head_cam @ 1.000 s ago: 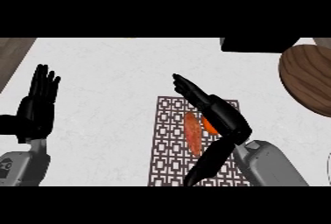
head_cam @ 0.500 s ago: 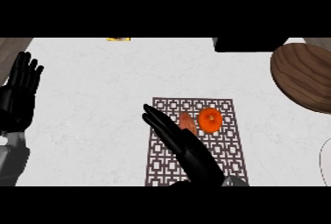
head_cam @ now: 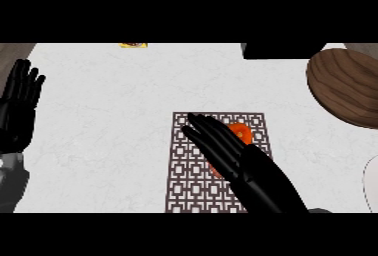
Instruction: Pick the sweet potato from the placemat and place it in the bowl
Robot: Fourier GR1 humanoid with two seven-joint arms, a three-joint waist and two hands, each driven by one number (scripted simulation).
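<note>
Sweet potato lies on the patterned placemat, mostly hidden beneath the right robot hand, only a small reddish bit showing just left of the palm. That robot hand stretches flat over the placemat with straight fingers, open, holding nothing. Up and to its right, well apart, the wooden bowl sits at the edge of the white bench. Far to its left, the left robot hand rests open, fingers up, near the view's left edge.
</note>
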